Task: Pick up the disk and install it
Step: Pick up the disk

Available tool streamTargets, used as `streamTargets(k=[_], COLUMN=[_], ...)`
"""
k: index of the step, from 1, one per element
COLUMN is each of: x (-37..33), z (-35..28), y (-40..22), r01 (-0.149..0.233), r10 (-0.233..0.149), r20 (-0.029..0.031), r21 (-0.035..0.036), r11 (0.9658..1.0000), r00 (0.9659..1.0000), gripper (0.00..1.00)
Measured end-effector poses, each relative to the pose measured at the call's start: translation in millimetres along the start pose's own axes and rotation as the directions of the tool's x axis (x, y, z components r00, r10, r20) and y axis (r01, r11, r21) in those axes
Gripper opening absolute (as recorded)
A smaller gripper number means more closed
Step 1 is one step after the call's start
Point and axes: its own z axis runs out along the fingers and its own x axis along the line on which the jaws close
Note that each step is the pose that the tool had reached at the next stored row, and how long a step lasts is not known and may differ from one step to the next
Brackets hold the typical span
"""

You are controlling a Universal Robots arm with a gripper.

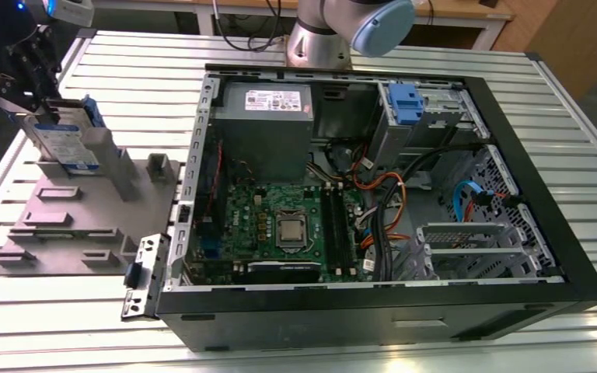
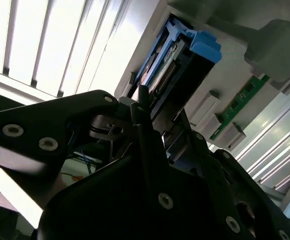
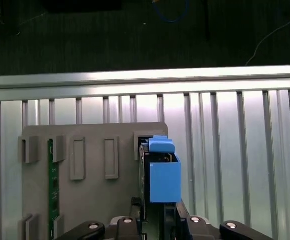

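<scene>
I see an open tower case (image 1: 584,256) lying on its side on the slatted metal table (image 1: 547,101). Inside it, a grey power supply box (image 1: 262,124) sits at the far end. The green motherboard (image 1: 267,210) is nearer the camera, with the CPU (image 1: 290,228) about mid-board. A blue plastic bracket (image 1: 406,105) sits in the bay at the exterior view's upper right. An orange and black cable bundle (image 1: 387,194) runs beside the board, and a blue cable (image 1: 472,198) lies nearer the right wall. There's a metal drive cage (image 1: 475,249) in the near right corner. A grey fixture plate (image 1: 60,225) sits just beside the case on the exterior view's left. In both wrist views a green memory stick (image 3: 50,190) stands edge-on in one of its slots.
</scene>
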Motion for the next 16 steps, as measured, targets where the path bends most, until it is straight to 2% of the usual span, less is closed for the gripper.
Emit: streamTargets(k=[5,11,16], x=[0.0,0.0,0.0], z=[0.1,0.4,1.2], y=[0.0,0.0,-0.2], r01=[-0.008,0.002,0.034], r10=[0.008,-0.002,-0.034], r20=[0.0004,0.0000,-0.0004], r21=[0.0004,0.0001,-0.0007], r11=[1.0000,1.0000,0.9994], r00=[1.0000,1.0000,0.9994], gripper=[0.35,0.35,0.35])
